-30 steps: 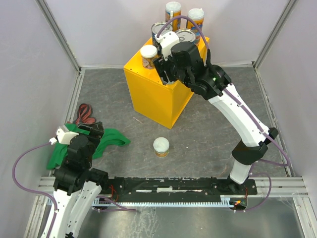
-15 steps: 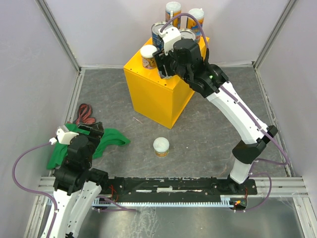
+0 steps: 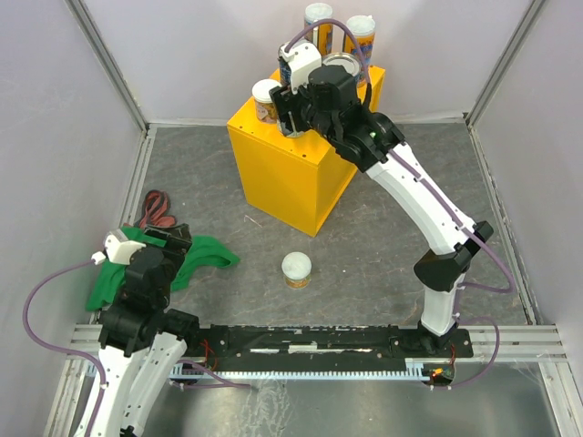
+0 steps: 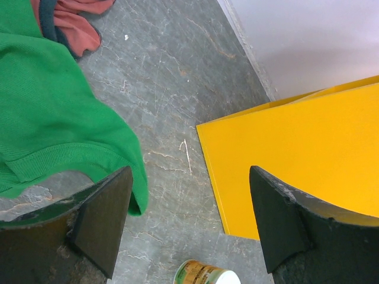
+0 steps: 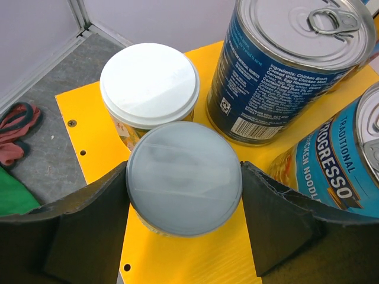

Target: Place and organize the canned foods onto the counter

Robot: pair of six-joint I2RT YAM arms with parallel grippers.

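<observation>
The right hand point(image 5: 185, 198) grips a short can point(image 5: 183, 174) over the counter point(image 5: 177, 263), a hold seen by its wrist camera and the top camera.

Grey marbled floor point(image 3: 364, 246); pale walls point(image 3: 55, 137) L, R, back; alu. frame rail point(image 3: 524, 339) along near edge.

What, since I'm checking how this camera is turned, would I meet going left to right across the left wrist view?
Green cloth → small can at the bottom edge → yellow cabinet. The reddish cloth is left out because it overlaps the green one.
</observation>
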